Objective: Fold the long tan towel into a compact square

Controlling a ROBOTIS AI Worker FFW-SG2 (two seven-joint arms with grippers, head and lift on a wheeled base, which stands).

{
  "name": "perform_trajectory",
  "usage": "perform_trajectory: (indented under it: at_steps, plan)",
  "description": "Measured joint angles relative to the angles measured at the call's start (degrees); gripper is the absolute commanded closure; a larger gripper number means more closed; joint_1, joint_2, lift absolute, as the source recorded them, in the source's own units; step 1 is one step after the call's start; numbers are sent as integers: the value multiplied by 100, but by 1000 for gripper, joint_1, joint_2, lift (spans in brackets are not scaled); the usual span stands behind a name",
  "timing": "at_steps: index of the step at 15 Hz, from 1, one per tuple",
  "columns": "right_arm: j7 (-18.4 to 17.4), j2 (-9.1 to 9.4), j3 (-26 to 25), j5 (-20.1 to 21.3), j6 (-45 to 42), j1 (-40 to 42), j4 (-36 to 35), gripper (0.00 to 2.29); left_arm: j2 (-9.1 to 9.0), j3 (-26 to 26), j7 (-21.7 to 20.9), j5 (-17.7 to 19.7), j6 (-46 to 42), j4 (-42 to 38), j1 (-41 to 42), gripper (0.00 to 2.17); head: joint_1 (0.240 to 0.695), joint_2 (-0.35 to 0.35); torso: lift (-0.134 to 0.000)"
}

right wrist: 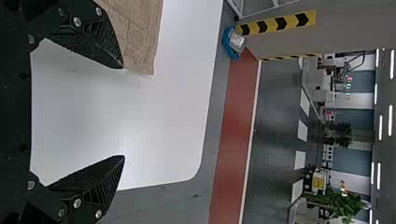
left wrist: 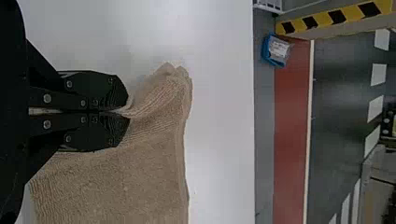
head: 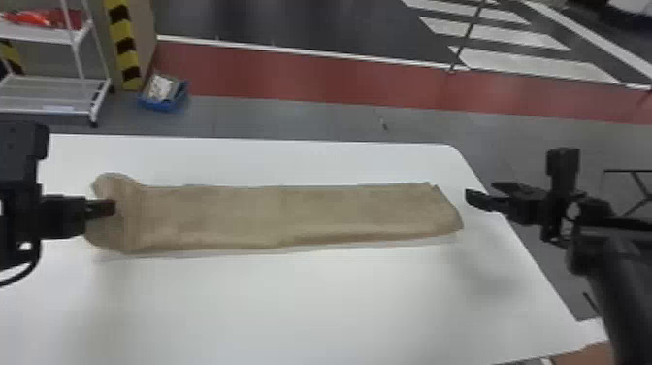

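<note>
The long tan towel (head: 291, 216) lies across the white table as a strip running left to right, its left end raised and bunched. At that left end is my left gripper (head: 112, 208). In the left wrist view the left gripper (left wrist: 127, 114) is shut on a pinched fold of the towel (left wrist: 140, 172). Beyond the towel's right end, above the table's right edge, my right gripper (head: 478, 194) is apart from the cloth. The right wrist view has the right gripper (right wrist: 124, 112) wide open with nothing between its fingers, the towel's end (right wrist: 140, 37) beside one finger.
The white table (head: 291, 301) extends in front of and behind the towel, with its right edge under the right arm. On the floor beyond stand a blue bin (head: 164, 94) and a white shelf rack (head: 53, 87). A brown object (head: 589, 355) shows at the bottom right corner.
</note>
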Motion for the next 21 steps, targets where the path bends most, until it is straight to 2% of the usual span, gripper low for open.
perform_trajectory:
  at_steps: [3, 5, 8, 11, 13, 15, 16, 17, 18, 21]
  plan:
    - [51, 55, 49, -28, 58, 54, -40, 225, -4, 272, 212, 887, 172, -437, 10, 1713, 695, -272, -124]
    - [118, 163, 22, -55, 265, 215, -289, 225, -101, 321, 295, 1243, 232, -640, -44, 1713, 695, -278, -124]
    - [154, 504, -2, -239, 939, 718, -1428, 225, -352, 430, 386, 1937, 292, -732, -94, 1713, 695, -279, -124]
    - [145, 1036, 158, -510, 1587, 1208, -2726, 221, -521, 511, 534, 3206, 296, -722, -154, 1713, 691, -264, -124]
    - [83, 1355, 425, -532, 1632, 1266, -2955, 228, -664, 461, 651, 3733, 289, -734, -222, 1713, 683, -247, -124]
    - [-66, 1726, 699, -604, 1081, 1272, -2831, 613, -857, 401, 688, 4018, 270, -717, -265, 1713, 674, -218, -124]
    - [-174, 1924, 857, -658, 523, 1272, -2565, 1065, -944, 390, 657, 4189, 252, -631, -299, 1713, 672, -205, -124]
    - [-271, 2061, 1042, -683, 60, 1256, -2283, 1690, -987, 389, 628, 4353, 234, -538, -342, 1713, 673, -190, -124]
    - [-375, 2186, 1295, -693, -366, 1194, -1928, 2159, -1007, 399, 617, 4532, 218, -455, -397, 1713, 675, -175, -124]
    - [-800, 2620, 1845, -689, -1386, 1018, -981, 2159, -977, 502, 579, 5017, 208, -291, -514, 1713, 683, -97, -124]
